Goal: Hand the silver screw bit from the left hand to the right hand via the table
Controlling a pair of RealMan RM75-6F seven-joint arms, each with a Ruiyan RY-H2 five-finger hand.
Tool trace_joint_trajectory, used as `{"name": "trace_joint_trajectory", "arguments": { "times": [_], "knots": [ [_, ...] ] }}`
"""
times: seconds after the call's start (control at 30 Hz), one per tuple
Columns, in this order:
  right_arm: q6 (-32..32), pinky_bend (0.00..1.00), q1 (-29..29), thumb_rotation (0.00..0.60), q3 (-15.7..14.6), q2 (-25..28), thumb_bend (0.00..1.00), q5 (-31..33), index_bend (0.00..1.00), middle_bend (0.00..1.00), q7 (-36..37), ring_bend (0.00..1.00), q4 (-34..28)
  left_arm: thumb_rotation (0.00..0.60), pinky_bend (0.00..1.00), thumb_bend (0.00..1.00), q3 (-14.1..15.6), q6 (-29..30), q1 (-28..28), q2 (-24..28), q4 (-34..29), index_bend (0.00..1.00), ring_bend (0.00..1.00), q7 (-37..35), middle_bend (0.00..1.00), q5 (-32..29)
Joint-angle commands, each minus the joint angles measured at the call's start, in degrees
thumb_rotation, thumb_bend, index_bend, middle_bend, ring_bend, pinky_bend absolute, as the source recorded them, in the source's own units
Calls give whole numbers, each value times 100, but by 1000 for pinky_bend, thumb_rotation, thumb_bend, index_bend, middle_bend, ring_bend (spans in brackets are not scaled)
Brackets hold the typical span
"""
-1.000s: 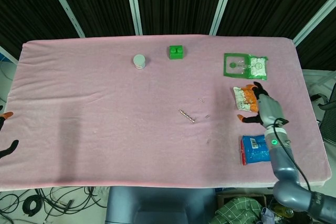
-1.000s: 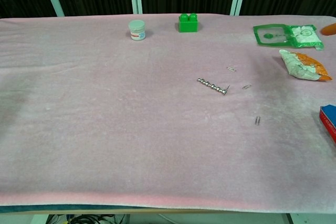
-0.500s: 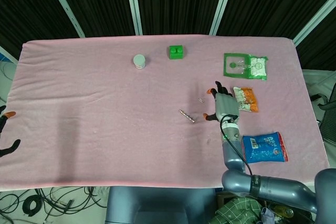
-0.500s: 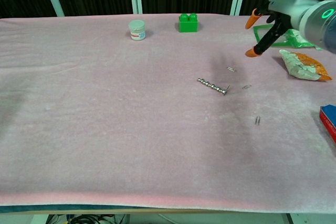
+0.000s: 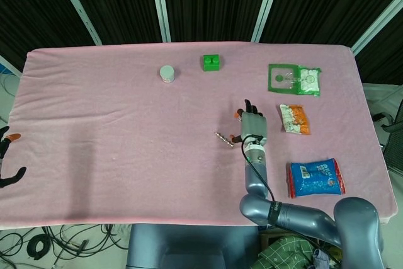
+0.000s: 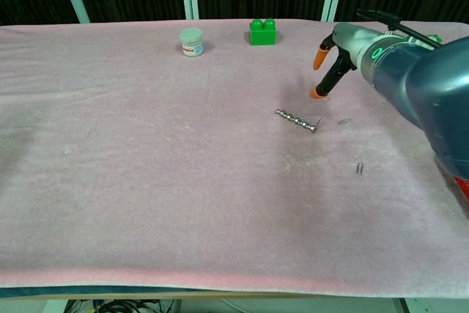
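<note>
No label is readable. Your right hand [image 5: 253, 125], fingers spread and empty, has moved left beside the screw bit [image 5: 223, 139]; your left hand [image 5: 6, 155] stays open.

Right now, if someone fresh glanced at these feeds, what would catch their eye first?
Probably the right hand, fingers spread, hovering over the middle of the pink table just right of the silver screw bit, which lies loose on the cloth. Next, the bright green block at the far edge beside a small white jar. The left hand sits off the table's left edge, holding nothing.
</note>
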Motion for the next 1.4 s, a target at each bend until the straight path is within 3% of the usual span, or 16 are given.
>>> {"name": "trace_joint_trajectory", "arguments": {
  "times": [0.03, 0.67, 1.17, 1.4],
  "knots": [
    [-161, 209, 92, 600, 134, -244, 139, 70, 366, 19, 4, 80, 358, 600, 0, 256, -20, 8, 15, 3, 11, 222, 0, -26, 44, 14],
    [-712, 208, 350, 600, 581, -1039, 139, 45, 410, 18, 164, 80, 1695, 600, 0, 256, -159, -91, 31, -72, 119, 239, 0, -1, 43, -25],
    [-786, 208, 358, 600, 865, -1278, 139, 123, 458, 19, 165, 80, 1795, 600, 0, 256, -214, -150, 37, -102, 118, 249, 0, 70, 42, -60],
    [-821, 208, 379, 600, 853, -1498, 139, 3, 496, 19, 211, 81, 2105, 600, 0, 256, -244, -142, 52, -113, 124, 253, 0, 71, 41, -72]
  ]
}}
